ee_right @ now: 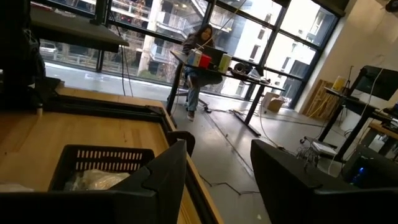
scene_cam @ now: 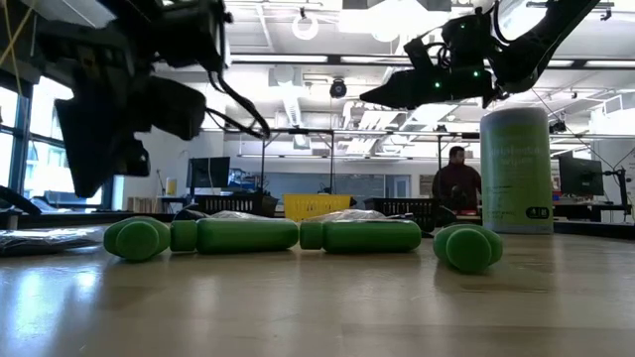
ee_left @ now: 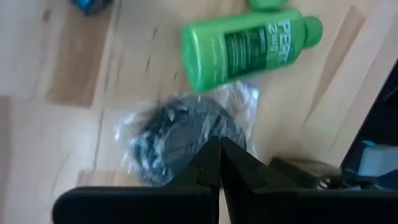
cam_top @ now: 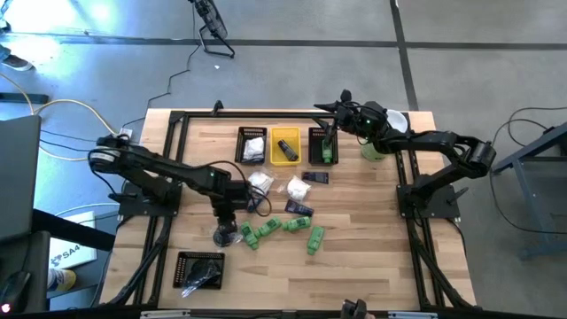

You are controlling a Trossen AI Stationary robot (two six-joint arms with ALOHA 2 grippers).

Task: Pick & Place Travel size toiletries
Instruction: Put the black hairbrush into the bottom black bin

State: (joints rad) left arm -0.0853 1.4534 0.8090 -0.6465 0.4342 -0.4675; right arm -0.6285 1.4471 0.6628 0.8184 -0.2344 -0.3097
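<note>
On the wooden counter (cam_top: 372, 226) the left claw (cam_top: 227, 232) – pinched together – sits over a bagged black round piece (ee_left: 180, 134), a green bottle (ee_left: 245, 46) just beyond; the right claw (cam_top: 330, 120) – apart, holding nothing – hangs above the black bin (cam_top: 322, 146).

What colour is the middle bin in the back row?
Yellow; the middle bin shows best in the high view, between two black ones.

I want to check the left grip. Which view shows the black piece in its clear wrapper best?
The left wrist view: the wrapped black piece sits near the middle of the frame, shut left gripper on its edge. The high view shows a small dark blob. The low view shows it edge-on at the far left; the right wrist view doesn't.
</note>
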